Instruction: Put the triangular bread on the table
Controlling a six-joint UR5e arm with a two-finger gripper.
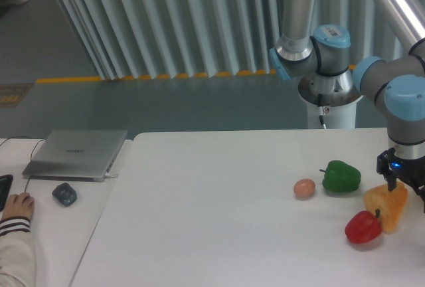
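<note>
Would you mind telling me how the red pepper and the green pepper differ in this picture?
The red pepper lies nearer the camera, right beside the triangular bread; the green pepper lies farther back, close to the egg. The red pepper's stem points up and right towards the bread; the green pepper's stem points left towards the egg. Both look alike in size, are glossy, and rest on the white table.

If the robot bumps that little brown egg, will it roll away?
Probably, yes. The egg is small, smooth and rounded, and it lies on the flat white table, so a nudge would likely send it wobbling off. The green pepper beside it might stop it on that side.
</note>
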